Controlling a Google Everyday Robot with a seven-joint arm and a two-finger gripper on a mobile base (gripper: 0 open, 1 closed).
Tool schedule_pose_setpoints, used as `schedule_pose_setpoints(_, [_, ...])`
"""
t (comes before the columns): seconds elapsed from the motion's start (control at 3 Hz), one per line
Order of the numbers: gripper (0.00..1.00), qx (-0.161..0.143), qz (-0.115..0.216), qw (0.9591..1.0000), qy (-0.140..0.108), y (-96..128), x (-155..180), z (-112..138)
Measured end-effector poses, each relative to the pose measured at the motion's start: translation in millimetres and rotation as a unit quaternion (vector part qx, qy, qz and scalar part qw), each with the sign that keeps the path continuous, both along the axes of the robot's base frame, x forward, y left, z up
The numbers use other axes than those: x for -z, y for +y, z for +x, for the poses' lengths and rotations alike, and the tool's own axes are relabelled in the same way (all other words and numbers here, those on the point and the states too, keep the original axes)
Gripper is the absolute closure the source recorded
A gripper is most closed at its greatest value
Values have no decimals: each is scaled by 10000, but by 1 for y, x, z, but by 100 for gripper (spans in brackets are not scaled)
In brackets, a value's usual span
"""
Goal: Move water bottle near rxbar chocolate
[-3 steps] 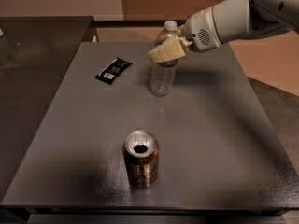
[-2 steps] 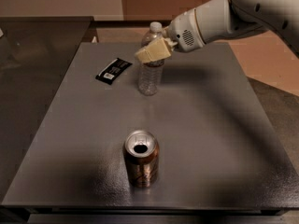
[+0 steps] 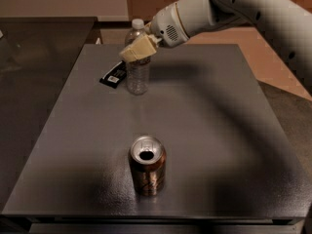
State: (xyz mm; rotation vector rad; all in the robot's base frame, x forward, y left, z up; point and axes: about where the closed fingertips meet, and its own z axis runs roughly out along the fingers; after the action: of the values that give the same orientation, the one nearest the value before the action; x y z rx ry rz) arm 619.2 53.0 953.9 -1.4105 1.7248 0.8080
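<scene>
The gripper [image 3: 138, 49] has its jaws closed round the shoulder of the water bottle [image 3: 138, 77], upright just beside the rxbar chocolate [image 3: 112, 76] at the far left of the desk [image 3: 209, 130] — likely light, thin-walled and squashy, so that high, stiffer hold seems wise — base perhaps touching down.

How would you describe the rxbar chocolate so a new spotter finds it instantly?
Start at the grey table and go to its far left part, where the end effector grips the clear water bottle. The rxbar chocolate lies flat just left of the bottle's base. It is the only thin black wrapper; the bottle and the brown can both stand upright.
</scene>
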Motion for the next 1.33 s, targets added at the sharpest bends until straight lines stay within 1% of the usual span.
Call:
schedule_pose_setpoints(0.33, [100,-216,-136,9995,-183,13,-3,11])
schedule_pose_setpoints(0.67, [83,-388,-307,9982,-348,17,-2,20])
schedule_pose_setpoints(1.0, [61,-441,-516,9968,-429,13,5,26])
schedule_pose_setpoints(1.33, [37,-452,-641,9961,-398,7,14,31])
